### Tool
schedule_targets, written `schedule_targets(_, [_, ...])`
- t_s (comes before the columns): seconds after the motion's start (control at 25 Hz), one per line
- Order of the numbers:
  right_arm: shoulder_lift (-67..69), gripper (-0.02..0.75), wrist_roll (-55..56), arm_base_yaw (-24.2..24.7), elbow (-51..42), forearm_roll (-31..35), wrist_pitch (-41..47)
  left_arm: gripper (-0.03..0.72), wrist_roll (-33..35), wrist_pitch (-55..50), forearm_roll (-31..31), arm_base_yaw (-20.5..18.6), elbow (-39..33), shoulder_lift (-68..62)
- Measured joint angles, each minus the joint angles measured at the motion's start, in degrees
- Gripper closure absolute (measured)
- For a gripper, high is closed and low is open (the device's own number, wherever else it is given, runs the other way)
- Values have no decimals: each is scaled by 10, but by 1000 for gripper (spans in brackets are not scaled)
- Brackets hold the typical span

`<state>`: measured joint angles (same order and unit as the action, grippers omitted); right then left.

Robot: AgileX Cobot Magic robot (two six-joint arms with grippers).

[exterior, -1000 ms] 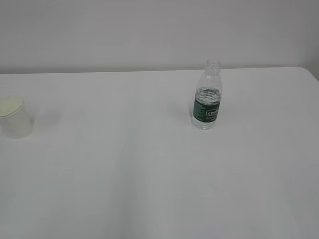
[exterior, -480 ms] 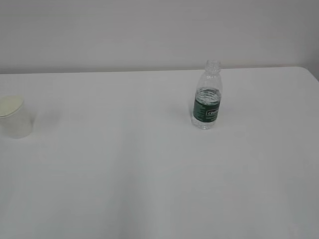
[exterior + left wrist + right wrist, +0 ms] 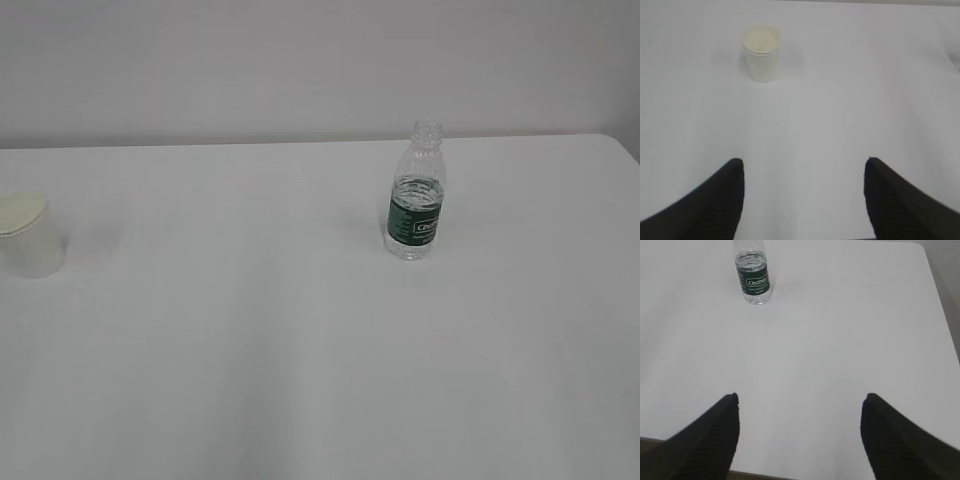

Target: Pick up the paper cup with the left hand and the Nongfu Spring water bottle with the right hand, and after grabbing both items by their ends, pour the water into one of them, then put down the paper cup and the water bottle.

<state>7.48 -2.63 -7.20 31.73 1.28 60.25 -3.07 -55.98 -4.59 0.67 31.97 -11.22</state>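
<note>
Paper cup (image 3: 761,52) and bottle (image 3: 752,276) stand far ahead; both jaws are apart, so each should line up straight first.

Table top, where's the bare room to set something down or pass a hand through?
The table is mostly bare. The widest free stretch lies between the paper cup at the left edge and the water bottle right of centre. The whole near half is free too, and the strip right of the bottle. Nowhere is crowded.
</note>
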Motion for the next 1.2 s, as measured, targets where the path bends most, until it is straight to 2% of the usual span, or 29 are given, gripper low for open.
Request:
schedule_targets(0.56, [97, 165, -26, 0, 8, 15, -113, 153, 0, 59, -1, 0, 0, -57])
schedule_targets(1.2, [118, 165, -40, 0, 8, 20, -176, 153, 0, 118, 31, 0, 0, -81])
